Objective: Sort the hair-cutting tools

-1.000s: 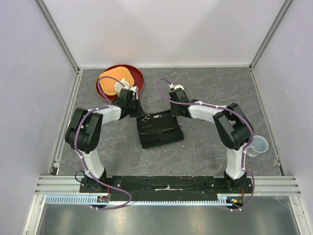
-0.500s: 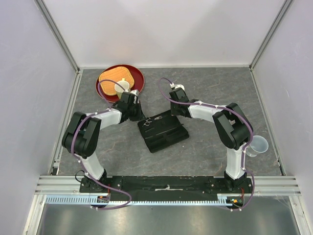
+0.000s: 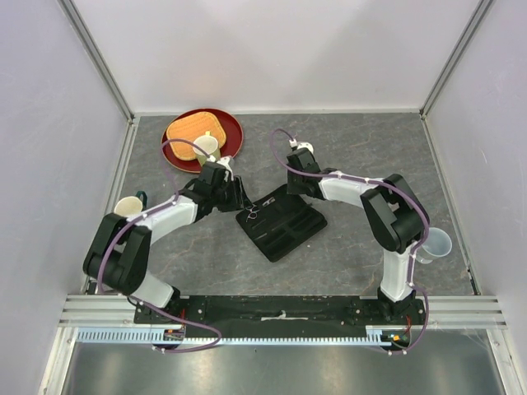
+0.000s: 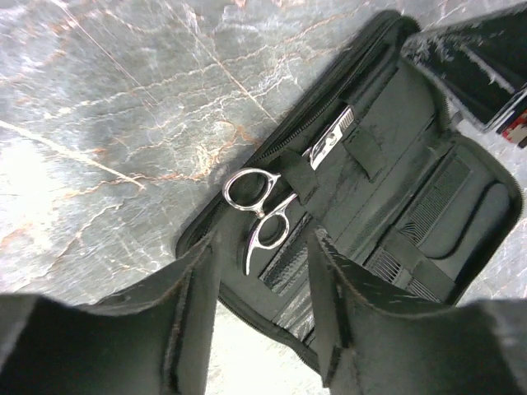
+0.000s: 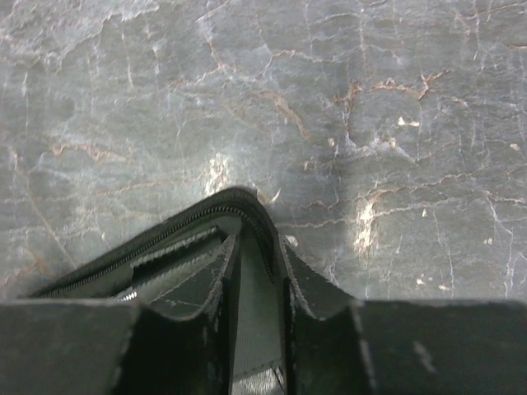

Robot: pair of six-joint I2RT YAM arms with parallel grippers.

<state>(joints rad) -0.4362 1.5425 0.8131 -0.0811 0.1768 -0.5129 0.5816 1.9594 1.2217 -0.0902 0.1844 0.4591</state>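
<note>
A black zip case [image 3: 284, 232] lies open and turned diagonally between my arms. Silver scissors [image 4: 257, 216] sit in its left half, blades tucked under a strap, finger rings showing; from above the scissors [image 3: 253, 212] are a small glint. Black comb teeth [image 4: 434, 196] show in a pocket further in. My left gripper [image 4: 265, 247] hovers open over the case's near edge, just short of the rings, holding nothing. My right gripper [image 5: 259, 245] stands astride the case's far corner [image 5: 247, 202], fingers a little apart with the rim between them. From above, the left gripper [image 3: 240, 200] and right gripper [image 3: 291, 189] flank the case's top.
A red tray [image 3: 235, 132] holding an orange pad and a white cup sits at the back left. A mug [image 3: 128, 206] stands by the left wall beside my left arm. A clear plastic cup [image 3: 435, 243] stands near my right arm's elbow.
The case has swung round and slid toward the near side. My left arm pulled back and left, uncovering the mug, and its jaws opened. The right jaws parted slightly.
</note>
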